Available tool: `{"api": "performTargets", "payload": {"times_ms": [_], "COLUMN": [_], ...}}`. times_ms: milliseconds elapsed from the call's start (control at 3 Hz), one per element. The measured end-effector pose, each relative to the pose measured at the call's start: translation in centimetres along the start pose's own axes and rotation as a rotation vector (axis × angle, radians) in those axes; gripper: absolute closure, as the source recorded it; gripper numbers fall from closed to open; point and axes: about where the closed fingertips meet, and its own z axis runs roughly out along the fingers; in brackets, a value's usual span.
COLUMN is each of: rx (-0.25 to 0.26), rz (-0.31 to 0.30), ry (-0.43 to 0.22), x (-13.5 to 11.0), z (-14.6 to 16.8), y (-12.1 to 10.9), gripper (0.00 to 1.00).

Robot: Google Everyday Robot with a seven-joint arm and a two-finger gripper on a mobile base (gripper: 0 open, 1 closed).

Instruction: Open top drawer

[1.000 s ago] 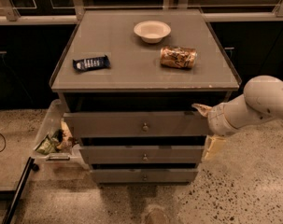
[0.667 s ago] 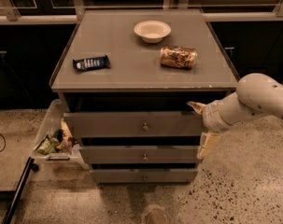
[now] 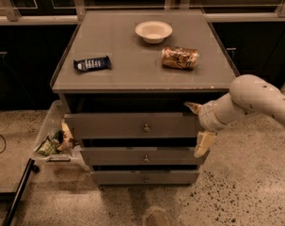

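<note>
**Gripper edges left at the top drawer's right end**

The cabinet (image 3: 132, 79) has three grey drawers, each with one small brass knob. The top drawer (image 3: 109, 125) is the widest and tallest, just under the cabinet's top, with a dark gap above its front panel. The middle drawer (image 3: 114, 156) and the bottom drawer (image 3: 118, 177) sit below it.

Three things lie on the top: one white bowl (image 3: 153, 31) at the far side, one crumpled can (image 3: 179, 58) on its side to the right, and one dark snack packet (image 3: 91, 63) to the left. One clear bin (image 3: 49, 124) of rubbish stands on the floor at the left.

One white arm (image 3: 255, 98) reaches in from the right. Its gripper (image 3: 199, 126) is at the right end of the top drawer's front, released, with its two fingers (image 3: 204, 144) spread one above the other and nothing clasped.

Since a second ago the gripper has shifted slightly left, closer to the drawer's end. The drawers and the things on top lie as they did.
</note>
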Motion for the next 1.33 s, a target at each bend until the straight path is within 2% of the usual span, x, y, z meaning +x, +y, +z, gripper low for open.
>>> {"api": "performTargets", "payload": {"times_ms": [1000,1333], "rx": [0.024,0.018], "rz": [-0.03,-0.008], "ry": [-0.007,0.006], "x": [-0.1,0.6], "z": [2.6,3.7], "y": [-1.7,-1.8], "gripper": [0.0,0.0]}}
